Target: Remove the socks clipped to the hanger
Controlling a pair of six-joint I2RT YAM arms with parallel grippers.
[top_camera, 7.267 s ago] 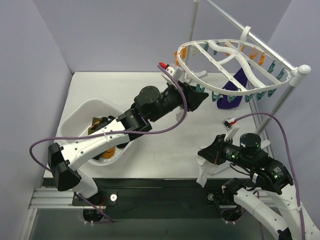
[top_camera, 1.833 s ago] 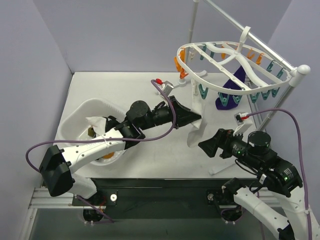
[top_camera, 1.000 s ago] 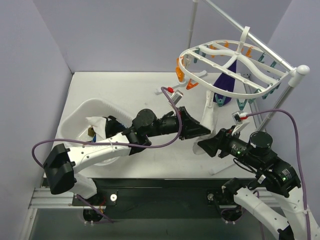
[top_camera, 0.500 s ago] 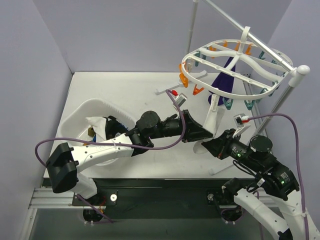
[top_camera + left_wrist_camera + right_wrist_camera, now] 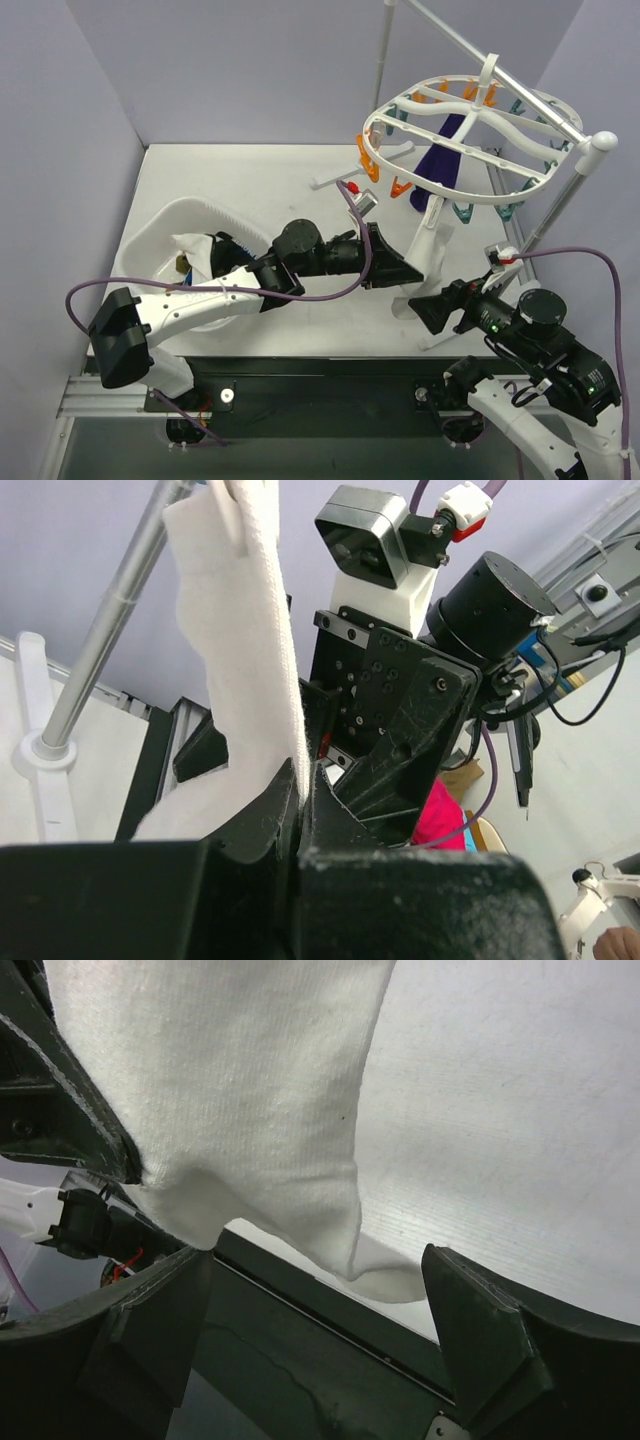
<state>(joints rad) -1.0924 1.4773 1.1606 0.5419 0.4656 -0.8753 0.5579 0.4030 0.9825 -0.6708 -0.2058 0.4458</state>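
The hanger (image 5: 468, 110), a white oval ring with teal and orange clips, hangs tilted at the upper right. A white sock (image 5: 433, 243) stretches down from a clip on its near rim. My left gripper (image 5: 414, 276) is shut on the sock's lower part; in the left wrist view the sock (image 5: 245, 650) rises from between the closed fingers (image 5: 268, 802). A dark purple sock (image 5: 440, 165) hangs under the ring's middle. My right gripper (image 5: 424, 307) is open just below the white sock; in the right wrist view the sock (image 5: 230, 1090) hangs ahead of the wide-apart fingers (image 5: 150, 1320), untouched.
A white tub (image 5: 160, 232) holding socks sits at the left of the table (image 5: 250, 180). The hanger's stand, a white pole (image 5: 560, 195) with a top rail (image 5: 450, 35), rises at the right. The table's near edge lies right under the right gripper.
My right gripper has opened and drawn back to the right and nearer. The left gripper keeps its hold on the white sock. The hanger has swung and tilted up to the right.
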